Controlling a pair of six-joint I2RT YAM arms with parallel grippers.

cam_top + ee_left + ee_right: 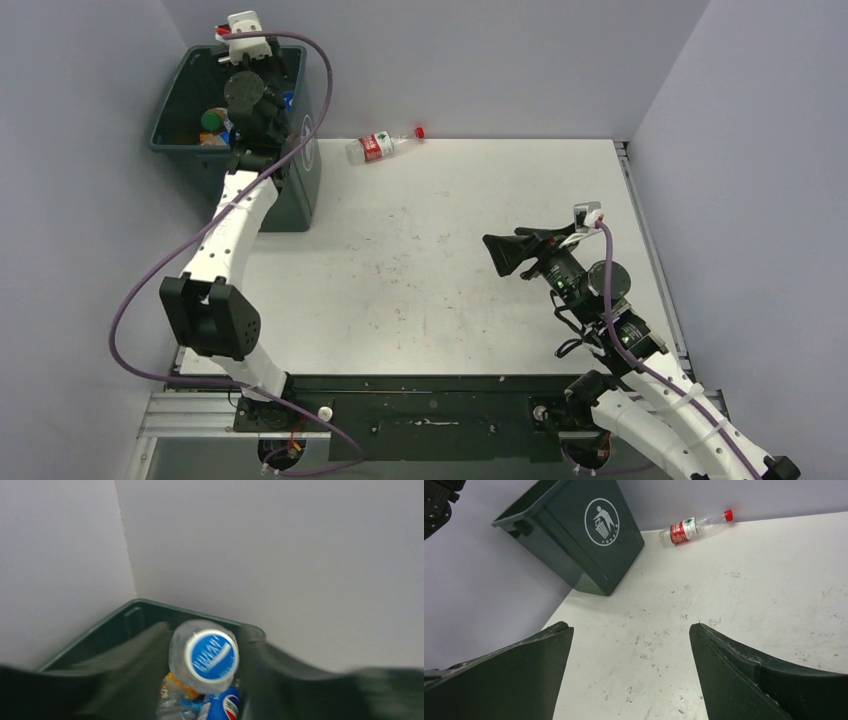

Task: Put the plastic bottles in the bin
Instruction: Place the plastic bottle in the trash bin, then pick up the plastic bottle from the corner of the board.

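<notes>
One tall dark green-grey plastic bin point(300, 195) in far left corner, several bottles inside, blue-labelled bottle point(226, 707) among them. Left gripper point(206, 632) above bin mouth, jaws opening to release clear plastic bottle with blue cap point(210, 656), cap toward wrist camera. Just right of bin, clear plastic bottle with red label and red cap point(383, 146) on its side by back wall, on scuffed white table point(420, 300). Right gripper point(496, 256) over table at right, jaws spread wide, well apart from red-capped bottle.
</notes>
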